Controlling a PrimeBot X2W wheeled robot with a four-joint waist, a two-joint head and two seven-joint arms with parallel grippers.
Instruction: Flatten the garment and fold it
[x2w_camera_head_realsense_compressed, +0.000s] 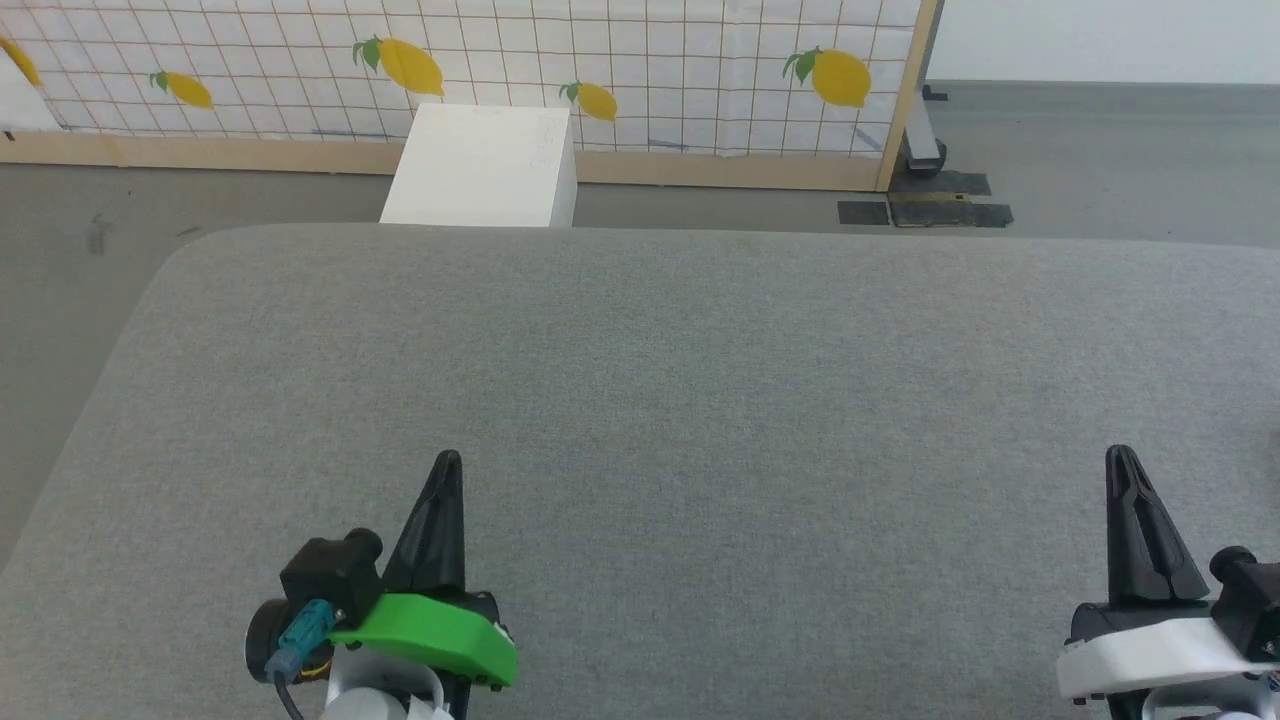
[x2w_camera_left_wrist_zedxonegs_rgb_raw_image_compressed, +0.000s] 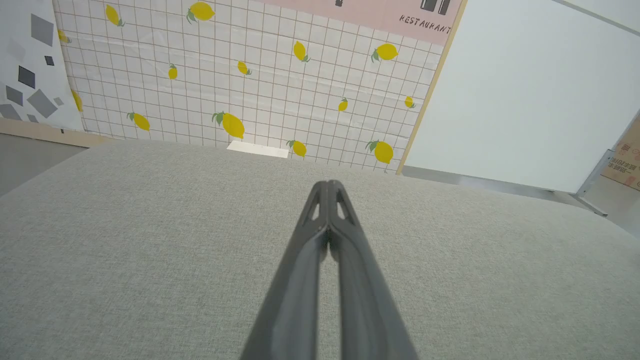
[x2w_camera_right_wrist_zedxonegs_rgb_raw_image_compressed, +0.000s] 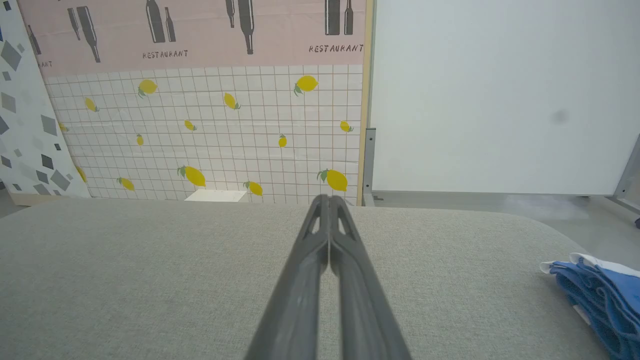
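the table (x2w_camera_head_realsense_compressed: 640, 340) is covered in gray woven cloth with a fine flecked weave. it lies flat and smooth, and its far corners are rounded. behind it, on a dull gray floor (x2w_camera_head_realsense_compressed: 90, 230), stands a plain white box (x2w_camera_head_realsense_compressed: 485, 165) with straight edges and a matte face. the wall panel (x2w_camera_head_realsense_compressed: 650, 60) is a white sheet printed with a thin brown grid and yellow lemons with green leaves, framed in pale wood. in the wrist views a pink band (x2w_camera_right_wrist_zedxonegs_rgb_raw_image_compressed: 200, 30) above the grid carries dark bottle shapes and the word "restaurant" in dark capitals, repeated along it. a cardboard box (x2w_camera_left_wrist_zedxonegs_rgb_raw_image_compressed: 625, 160) at the right edge of the left wrist view has red print too small to read.

the shorts (x2w_camera_right_wrist_zedxonegs_rgb_raw_image_compressed: 600, 295) lie bunched on the table near its rounded right corner, at the lower right of the right wrist view. they are bright blue soft cloth in loose folds, with a white edge on top. they sit to the right of the right gripper, well apart from its fingers.

the left gripper (x2w_camera_head_realsense_compressed: 447, 460) has a glossy green cover (x2w_camera_head_realsense_compressed: 430, 630) at its wrist. its two long dark fingers (x2w_camera_left_wrist_zedxonegs_rgb_raw_image_compressed: 300, 280) are pressed together tip to tip, with nothing pinched between them. the right gripper (x2w_camera_head_realsense_compressed: 1120, 455), with a white cover (x2w_camera_head_realsense_compressed: 1150, 655), is pressed together the same way and holds nothing. the fingers are matte, tapering, with small slots near the tips. they do not touch the cloth.
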